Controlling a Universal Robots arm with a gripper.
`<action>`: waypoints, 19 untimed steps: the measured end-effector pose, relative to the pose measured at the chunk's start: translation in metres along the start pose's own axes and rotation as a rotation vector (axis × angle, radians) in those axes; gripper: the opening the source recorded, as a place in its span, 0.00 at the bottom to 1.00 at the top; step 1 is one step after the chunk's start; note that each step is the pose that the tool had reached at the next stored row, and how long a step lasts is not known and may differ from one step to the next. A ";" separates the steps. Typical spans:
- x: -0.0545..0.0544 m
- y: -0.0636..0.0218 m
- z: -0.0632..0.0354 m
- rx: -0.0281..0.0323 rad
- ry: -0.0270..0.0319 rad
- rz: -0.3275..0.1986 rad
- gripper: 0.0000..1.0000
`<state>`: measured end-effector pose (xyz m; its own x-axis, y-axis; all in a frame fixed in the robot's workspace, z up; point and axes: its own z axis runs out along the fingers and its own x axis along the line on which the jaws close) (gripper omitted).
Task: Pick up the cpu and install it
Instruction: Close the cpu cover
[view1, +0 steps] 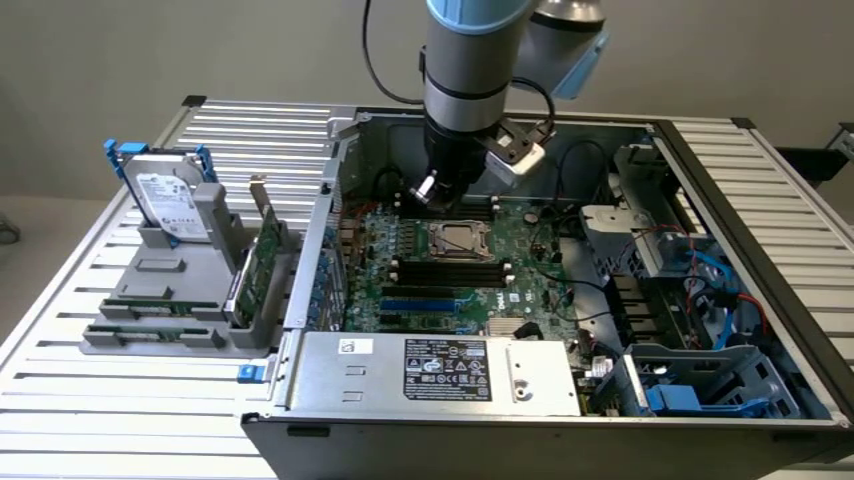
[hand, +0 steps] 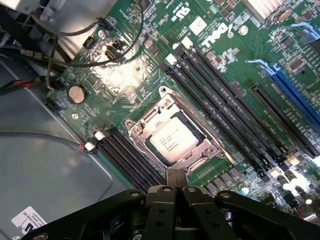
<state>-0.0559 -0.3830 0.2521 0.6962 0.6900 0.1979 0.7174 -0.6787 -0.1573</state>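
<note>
A: Outwardly, what is seen in the exterior view?

B: One arm is seen reaching into an open computer case (view1: 747, 330), with the gripper (view1: 430, 187) held above the motherboard (view1: 454, 285) and apart from it. One socket frame (view1: 461, 241) is made out just below it. One hard drive (view1: 167, 192) with blue handles is left standing in a rack at the exterior view's left, well apart from the work.

A: And in the wrist view?

B: The fingers (hand: 176, 177) are shown pressed together, with nothing pinched between them. The cpu (hand: 173, 140) is found seated inside the socket frame (hand: 172, 135), its pale metal top facing up. One cpu is counted, and one frame around it. The fingertips are placed just beside the frame's near edge; it is not touched.

A: Which step is judged to be in hand?

B: The chip is judged to be already placed, so the installing stage is taken to be under way. Whatever is done at the socket calls for light, careful contact, since the chip lies loose on fine contacts.
</note>
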 end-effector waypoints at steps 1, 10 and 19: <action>-0.001 0.0012 -0.0004 -0.0003 0.0001 0.001 0.11; -0.011 0.0110 -0.0046 -0.0030 0.0015 0.016 0.11; -0.021 0.0181 -0.0080 -0.0019 -0.0002 0.029 0.11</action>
<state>-0.0576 -0.4117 0.2528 0.7164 0.6704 0.1932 0.6971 -0.6986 -0.1610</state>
